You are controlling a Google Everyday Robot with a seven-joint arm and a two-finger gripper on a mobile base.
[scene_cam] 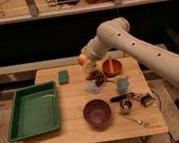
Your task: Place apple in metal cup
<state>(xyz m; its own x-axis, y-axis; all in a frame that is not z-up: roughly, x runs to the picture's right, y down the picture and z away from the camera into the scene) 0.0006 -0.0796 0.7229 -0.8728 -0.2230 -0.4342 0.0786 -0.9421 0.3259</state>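
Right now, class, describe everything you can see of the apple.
The apple is small, round, yellow-orange and smooth-looking; no stalk can be made out. It is off the table, gripped in the robot's shut hand, which hides part of it. It hangs above the table's back part, between the green sponge and the orange-red bowl. Nothing else touches it.

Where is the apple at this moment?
In the camera view, the apple is held in the gripper, in the air above the far edge of the table, between the green sponge and the orange-red bowl.
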